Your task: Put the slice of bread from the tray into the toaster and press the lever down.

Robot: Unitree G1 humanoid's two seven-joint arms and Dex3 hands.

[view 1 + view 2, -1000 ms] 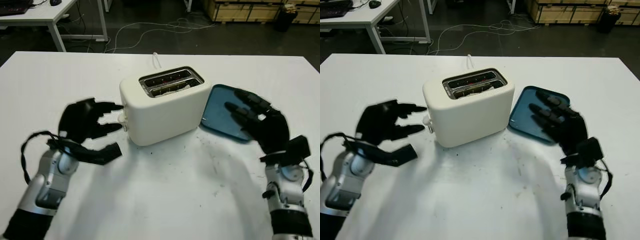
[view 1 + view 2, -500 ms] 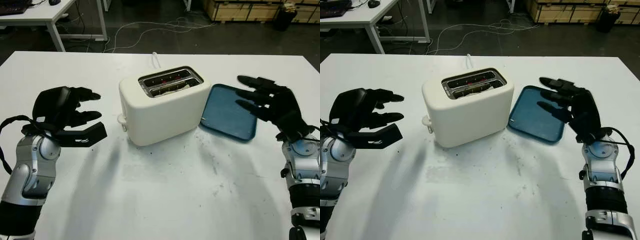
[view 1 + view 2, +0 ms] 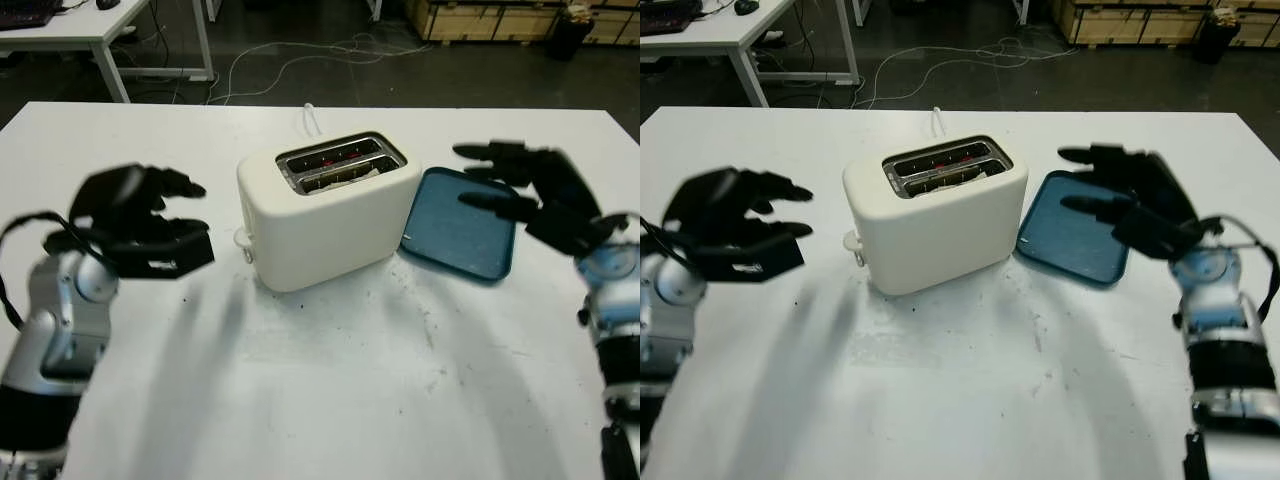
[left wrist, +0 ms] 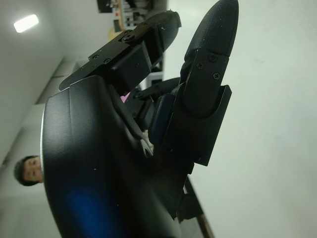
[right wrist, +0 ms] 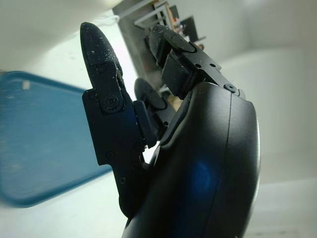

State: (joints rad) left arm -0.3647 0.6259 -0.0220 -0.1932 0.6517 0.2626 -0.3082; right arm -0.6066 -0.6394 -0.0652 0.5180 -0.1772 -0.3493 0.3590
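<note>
From the head views I see the bread [image 3: 345,178] already sitting in the front slot of the toaster [image 3: 325,215], with the blue tray [image 3: 460,225] bare just beside it. I'd judge the slice light, soft and crumbly, best pinched gently by its top crust. The lever [image 3: 242,241] looks low on the toaster's left end. My left hand [image 3: 140,225] hovers released, apart from that lever.

In the right wrist view my right hand [image 5: 163,144] is released above the tray. I can read no brand or writing.
</note>
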